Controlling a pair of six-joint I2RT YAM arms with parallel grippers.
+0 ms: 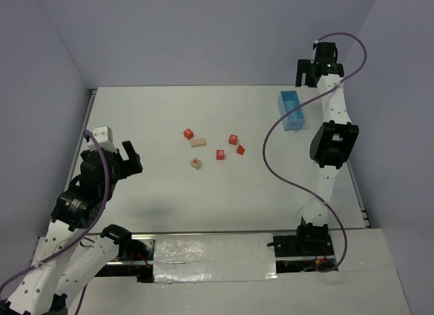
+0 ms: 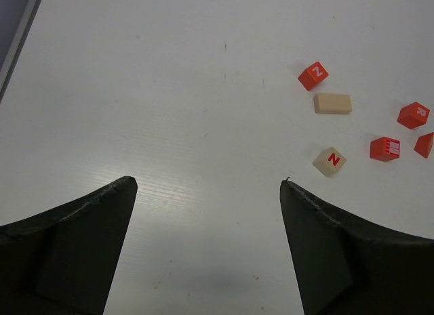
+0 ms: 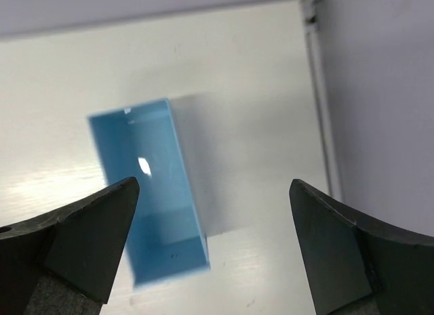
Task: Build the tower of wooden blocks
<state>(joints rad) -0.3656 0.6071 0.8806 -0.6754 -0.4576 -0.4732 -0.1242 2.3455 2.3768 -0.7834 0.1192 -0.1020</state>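
The wooden blocks lie loose and unstacked mid-table. They are a red cube (image 1: 188, 133), a tan oblong (image 1: 198, 142), a tan cube with a red letter (image 1: 196, 163), two more red cubes (image 1: 220, 154) (image 1: 233, 139) and a red roof-shaped block (image 1: 241, 150). The left wrist view shows them at upper right: the red cube (image 2: 312, 75), tan oblong (image 2: 332, 103), lettered tan cube (image 2: 329, 161), red cubes (image 2: 384, 149) (image 2: 413, 115) and roof block (image 2: 424, 145). My left gripper (image 1: 116, 150) (image 2: 207, 186) is open and empty, left of the blocks. My right gripper (image 1: 306, 71) (image 3: 213, 186) is open and empty, raised at the far right.
A light-blue rectangular tray (image 1: 291, 110) stands at the back right, empty, below and left of my right gripper in the top external view. The table's right edge rail (image 3: 319, 105) and the walls close off the sides.
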